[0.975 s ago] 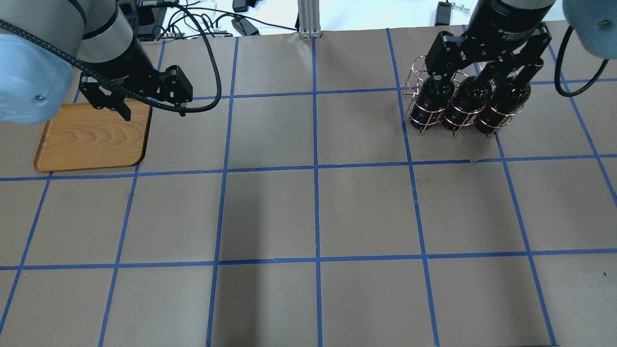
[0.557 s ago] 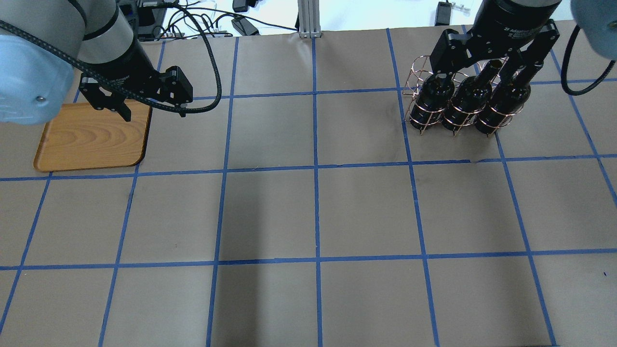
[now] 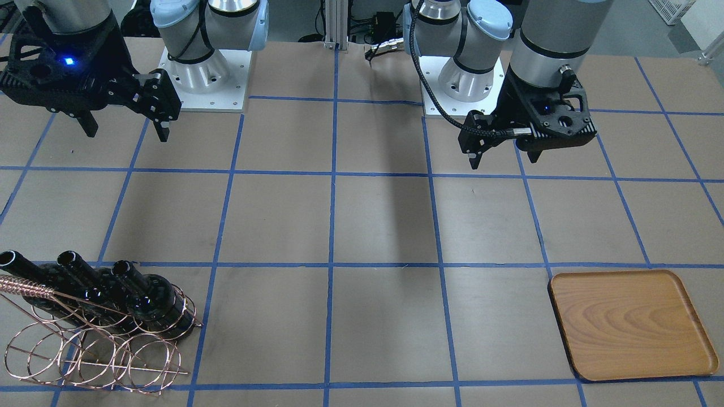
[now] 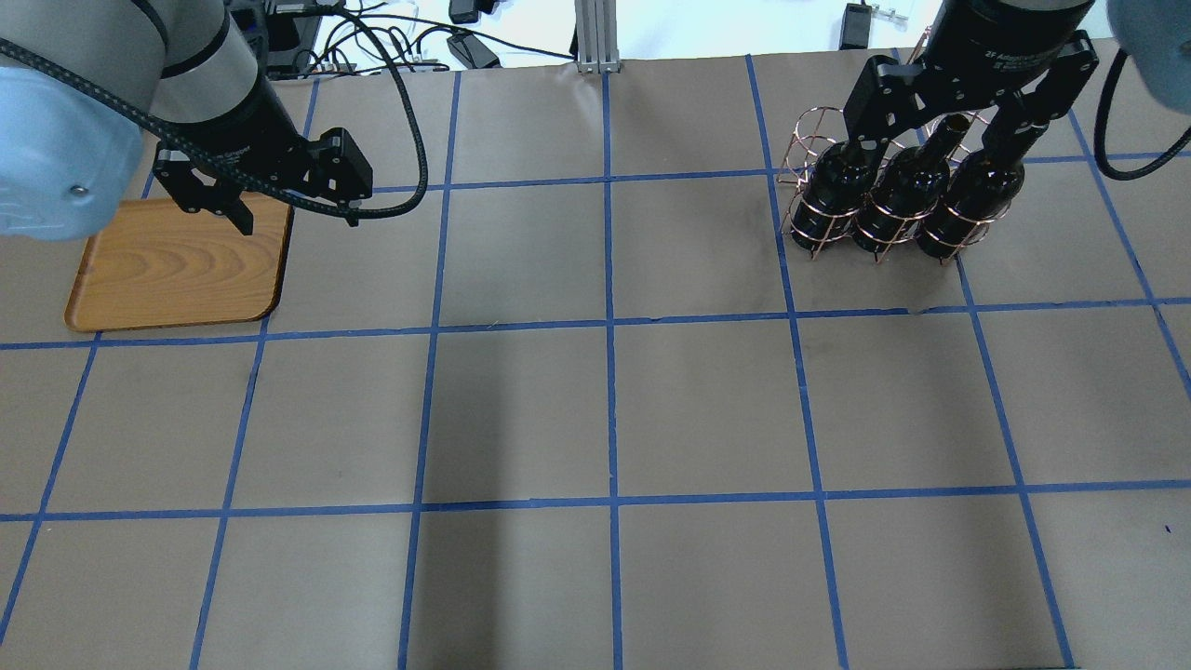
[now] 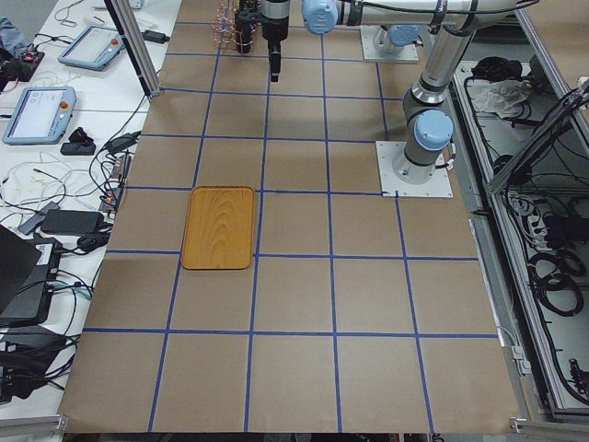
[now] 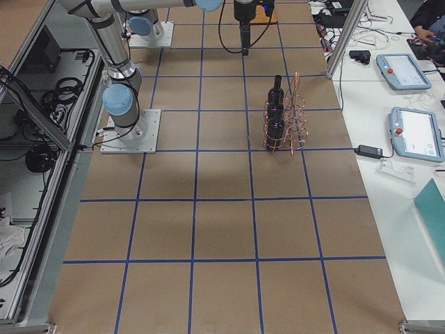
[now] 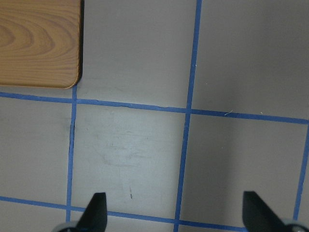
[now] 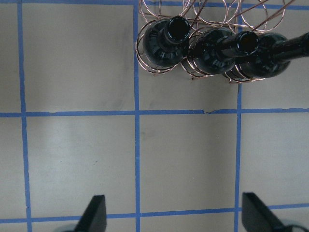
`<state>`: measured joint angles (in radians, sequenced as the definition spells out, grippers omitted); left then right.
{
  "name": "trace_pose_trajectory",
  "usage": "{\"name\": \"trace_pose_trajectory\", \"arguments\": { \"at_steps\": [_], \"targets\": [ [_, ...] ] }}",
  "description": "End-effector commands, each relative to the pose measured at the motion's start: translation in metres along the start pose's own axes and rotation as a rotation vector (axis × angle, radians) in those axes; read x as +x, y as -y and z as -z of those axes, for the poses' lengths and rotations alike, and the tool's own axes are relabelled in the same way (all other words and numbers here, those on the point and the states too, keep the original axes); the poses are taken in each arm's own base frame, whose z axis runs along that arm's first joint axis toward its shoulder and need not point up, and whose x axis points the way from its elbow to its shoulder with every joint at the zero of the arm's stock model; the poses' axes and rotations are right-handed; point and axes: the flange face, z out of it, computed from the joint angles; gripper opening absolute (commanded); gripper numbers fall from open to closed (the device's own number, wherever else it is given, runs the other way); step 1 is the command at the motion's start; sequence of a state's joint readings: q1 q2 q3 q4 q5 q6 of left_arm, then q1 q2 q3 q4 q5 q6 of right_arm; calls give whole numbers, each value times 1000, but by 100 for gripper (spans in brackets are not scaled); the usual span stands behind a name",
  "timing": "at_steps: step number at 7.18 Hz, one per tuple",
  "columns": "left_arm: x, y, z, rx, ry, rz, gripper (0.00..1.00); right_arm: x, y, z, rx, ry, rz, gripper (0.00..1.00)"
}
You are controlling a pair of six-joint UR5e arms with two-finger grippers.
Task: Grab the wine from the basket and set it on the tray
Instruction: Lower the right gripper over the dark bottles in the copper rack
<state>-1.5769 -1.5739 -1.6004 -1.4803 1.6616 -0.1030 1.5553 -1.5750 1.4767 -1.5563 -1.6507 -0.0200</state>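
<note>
Right tool [image 4: 933,144] has drifted toward the surface's right edge since a second ago, uncovering more of the bottle necks. Pre-grasp step, nothing lifted.
Jaws spread wide and empty, poised above the three upright wine bottles [image 8: 212,50], all seated in the basket [image 3: 96,356] on the robot's right, far side of the surface [image 4: 605,409]; from overhead the middle neck shows between the jaws. Left tool [image 3: 503,158] is also wide and empty, hovering by a corner of the tray [image 4: 177,270], which has no bottle on it yet and is well apart from the basket. Judgement: next move calls for centring on one neck, descending, closing below the lip, then lifting straight up clear of the wire loops. Which bottle is the target — cannot tell.
</note>
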Motion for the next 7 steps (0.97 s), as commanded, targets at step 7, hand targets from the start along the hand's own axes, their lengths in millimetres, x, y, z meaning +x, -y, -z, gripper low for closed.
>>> {"name": "trace_pose_trajectory", "arguments": {
  "at_steps": [7],
  "targets": [
    [0,0,-1,-1,0,0,100,35,17,-2,65,-4,-46,100]
  ]
}}
